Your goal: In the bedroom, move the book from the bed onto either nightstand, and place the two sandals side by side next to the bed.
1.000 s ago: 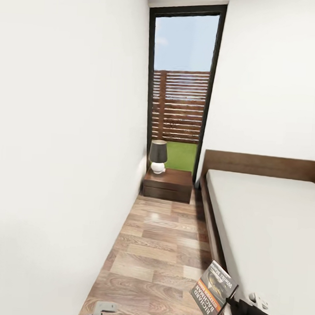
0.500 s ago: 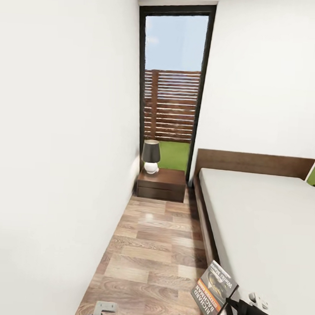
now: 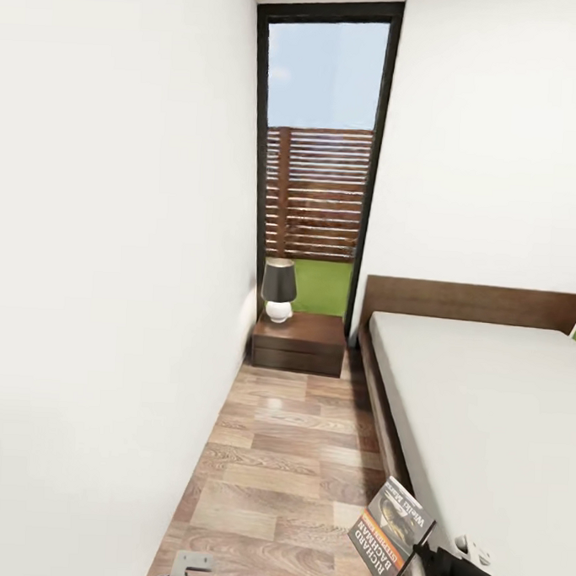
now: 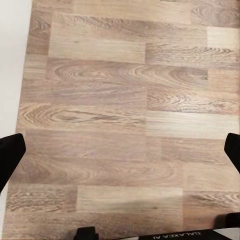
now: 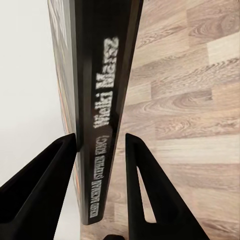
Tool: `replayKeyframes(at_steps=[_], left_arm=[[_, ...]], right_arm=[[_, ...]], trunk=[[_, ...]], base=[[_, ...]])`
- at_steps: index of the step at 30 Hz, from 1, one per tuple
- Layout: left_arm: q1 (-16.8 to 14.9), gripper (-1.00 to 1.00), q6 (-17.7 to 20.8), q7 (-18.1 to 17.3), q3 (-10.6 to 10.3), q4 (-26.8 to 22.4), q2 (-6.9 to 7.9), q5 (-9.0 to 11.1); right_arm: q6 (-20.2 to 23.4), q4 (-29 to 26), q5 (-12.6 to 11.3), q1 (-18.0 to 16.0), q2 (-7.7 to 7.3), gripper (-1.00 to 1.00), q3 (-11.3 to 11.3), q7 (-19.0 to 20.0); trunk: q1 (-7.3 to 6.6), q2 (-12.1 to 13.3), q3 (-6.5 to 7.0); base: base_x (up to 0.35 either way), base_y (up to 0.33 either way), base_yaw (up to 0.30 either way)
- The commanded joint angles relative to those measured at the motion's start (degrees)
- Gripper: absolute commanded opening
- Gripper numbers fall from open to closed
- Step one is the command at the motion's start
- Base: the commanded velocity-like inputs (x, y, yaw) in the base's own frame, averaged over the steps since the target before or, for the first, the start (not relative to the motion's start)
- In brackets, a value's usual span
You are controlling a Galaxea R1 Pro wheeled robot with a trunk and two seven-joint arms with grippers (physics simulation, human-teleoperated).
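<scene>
Right wrist view: right gripper (image 5: 100,150) has both fingers pinching the book (image 5: 100,90) across its thickness near the middle of its spine. Thin paperback, light, glossy cover; likely to pivot or slip in a short-edge pinch, so this hold near the middle of the spine is safer. Head view: book (image 3: 391,534) held tilted above the floor (image 3: 279,456), just beside the bed (image 3: 501,417). Nightstand (image 3: 299,342) well ahead, lamp (image 3: 279,289) on it. Left gripper (image 4: 120,150) spread wide, empty.
</scene>
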Motion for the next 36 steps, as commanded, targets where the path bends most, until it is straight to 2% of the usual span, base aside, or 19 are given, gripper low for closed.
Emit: replayKeyframes(at_steps=[1, 10, 16, 27, 36], left_arm=[[0.0, 1.00, -0.2, -0.1, 0.5, 0.0, -0.02, -0.5], [0.0, 1.00, -0.1, -0.1, 0.5, 0.0, -0.02, -0.5], [0.0, 1.00, -0.1, -0.1, 0.5, 0.0, -0.01, -0.5], [0.0, 1.00, -0.2, -0.1, 0.5, 0.0, 0.01, -0.5], [0.0, 1.00, -0.1, -0.1, 0.5, 0.0, 0.02, -0.5]], right_arm=[[0.4, 0.2, -0.6, -0.1, 0.01, -1.00, 0.3, 0.3], [0.4, 0.2, -0.6, -0.1, 0.01, -1.00, 0.3, 0.3], [0.4, 0.2, -0.6, -0.1, 0.01, -1.00, 0.3, 0.3], [0.4, 0.2, -0.6, -0.1, 0.01, -1.00, 0.3, 0.3], [0.4, 0.2, -0.6, -0.1, 0.01, -1.00, 0.3, 0.3]], trunk=[[0.04, -0.1, -0.07], [0.04, -0.1, -0.07], [0.04, -0.1, -0.07], [0.04, -0.1, -0.07], [0.04, -0.1, -0.07]], base=[[0.041, 0.007, 0.000], [0.081, 0.001, 0.000], [0.294, 0.000, -0.016], [0.302, 0.000, -0.148], [0.072, 0.000, -0.010]])
